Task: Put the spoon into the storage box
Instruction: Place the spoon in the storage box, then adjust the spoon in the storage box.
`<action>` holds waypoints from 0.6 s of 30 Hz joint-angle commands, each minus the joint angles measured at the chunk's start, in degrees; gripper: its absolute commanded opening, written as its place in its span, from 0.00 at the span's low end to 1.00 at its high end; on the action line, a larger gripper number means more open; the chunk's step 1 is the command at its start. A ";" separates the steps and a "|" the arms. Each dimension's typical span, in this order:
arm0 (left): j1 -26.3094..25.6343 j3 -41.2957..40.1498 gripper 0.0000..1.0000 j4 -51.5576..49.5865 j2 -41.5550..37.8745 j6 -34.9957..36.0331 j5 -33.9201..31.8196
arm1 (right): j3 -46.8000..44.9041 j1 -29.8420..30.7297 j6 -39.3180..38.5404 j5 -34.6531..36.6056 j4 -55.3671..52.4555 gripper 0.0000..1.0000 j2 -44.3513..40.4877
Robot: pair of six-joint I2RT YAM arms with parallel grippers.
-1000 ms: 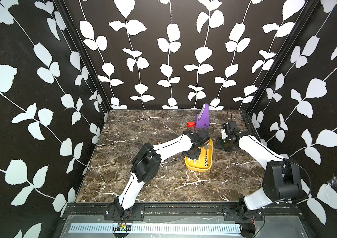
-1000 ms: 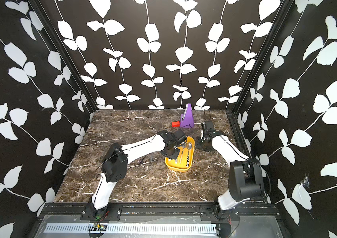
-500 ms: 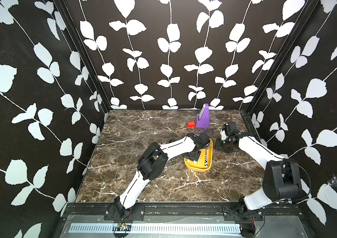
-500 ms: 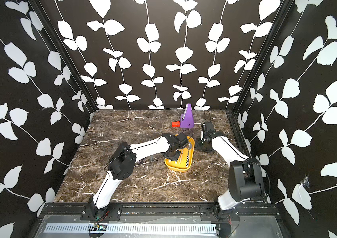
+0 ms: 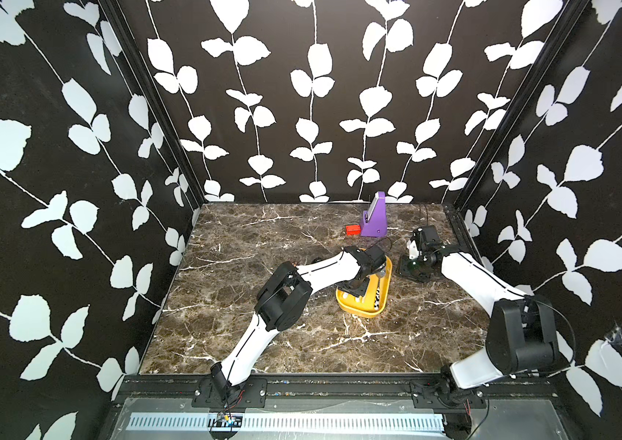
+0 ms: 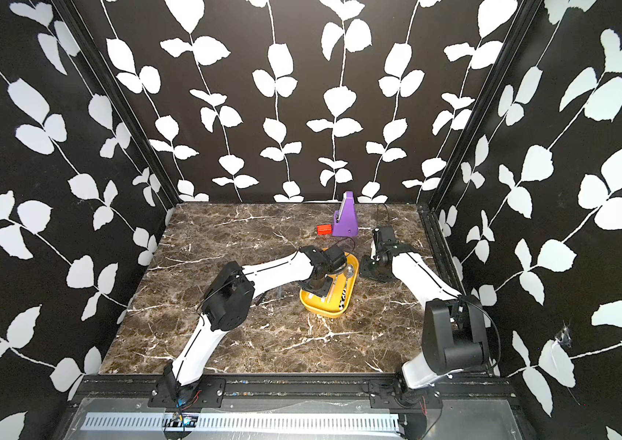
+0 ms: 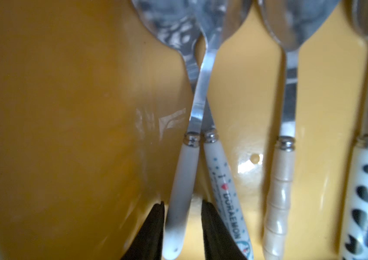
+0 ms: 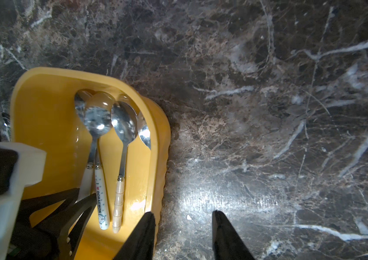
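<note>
the white-handled spoon lies inside the yellow box. its handle end sits between your left fingers, and its neck crosses over the neck of the doraemon spoon beside it. those fingers stand only a little apart, with a thin gap on each side of the handle, so they look to be gripping nothing. your right fingers are parted and empty at the box's side, one over its rim and one over the bare surface. you cannot tell whether the near one touches the rim.

the placing looks done, so the danger is in getting out. with so little clearance, any sideways drift or twist as you lift the left arm could hook the handle. that could drag the spoon up or flick it over the low wall. spread the fingers wider first, then rise straight.

one finger sits close beside the doraemon spoon's handle, and opening toward it could shove that spoon into the ribbed spoon. the white-handled spoon is perched on its neighbour, so a small knock may roll or slide it. the box looks light and shallow, and a downward or inward move of the right arm could tip it and spill everything.
</note>
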 commanded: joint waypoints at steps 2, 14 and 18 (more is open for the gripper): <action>0.01 0.32 0.38 -0.15 -5.76 1.32 0.24 | -0.47 -0.26 0.04 -0.04 -1.28 0.44 -2.28; 5.54 -14.98 0.57 1.98 -32.69 3.24 -3.65 | 5.75 3.33 1.84 0.44 -5.57 0.42 -6.05; 12.30 -25.33 0.60 2.32 -42.67 3.72 -4.48 | 9.47 9.28 4.08 1.48 -5.90 0.42 -4.41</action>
